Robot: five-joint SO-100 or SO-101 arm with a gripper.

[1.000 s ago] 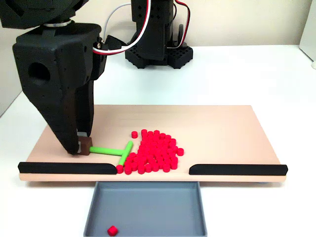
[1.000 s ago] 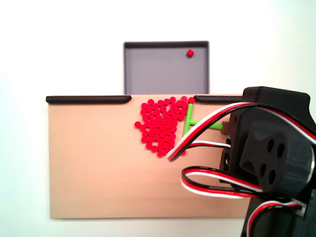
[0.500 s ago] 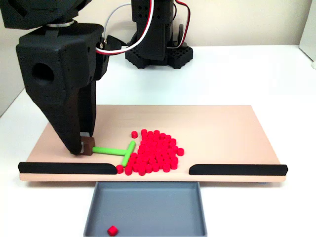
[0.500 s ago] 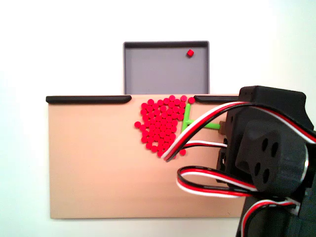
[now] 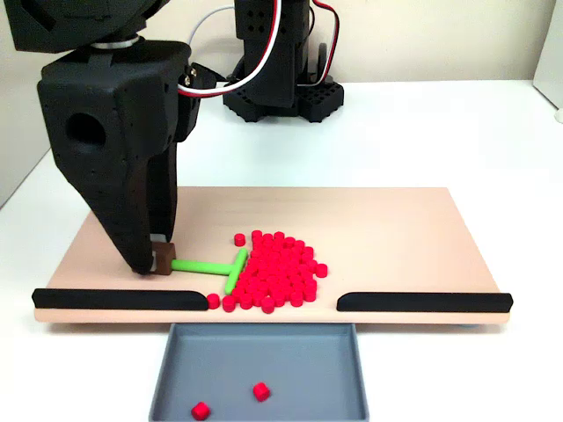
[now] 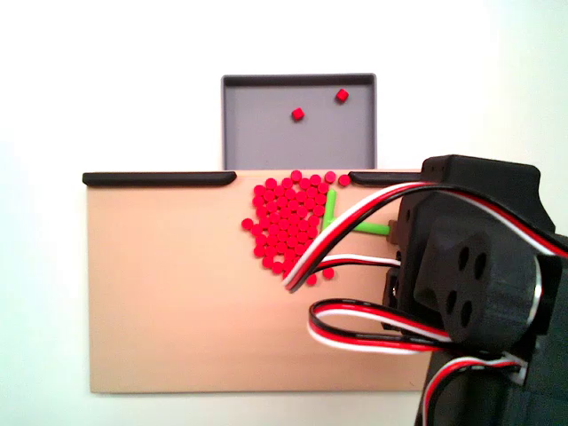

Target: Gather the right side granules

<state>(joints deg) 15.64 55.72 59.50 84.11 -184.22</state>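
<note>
1. In a fixed view, the green stick (image 5: 214,266) is pinched by its brown end in the gripper (image 5: 157,261).
2. The granules (image 5: 277,272) are heaped against its crossbar on the board (image 5: 396,233).
3. Two granules are seen in the grey tray (image 5: 308,369).

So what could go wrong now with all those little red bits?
The red granules sit heaped at the gap above the grey tray. If the green T-stick held in the pincer pushes too hard, some might slip past its bar or jam behind the black rail.
</note>
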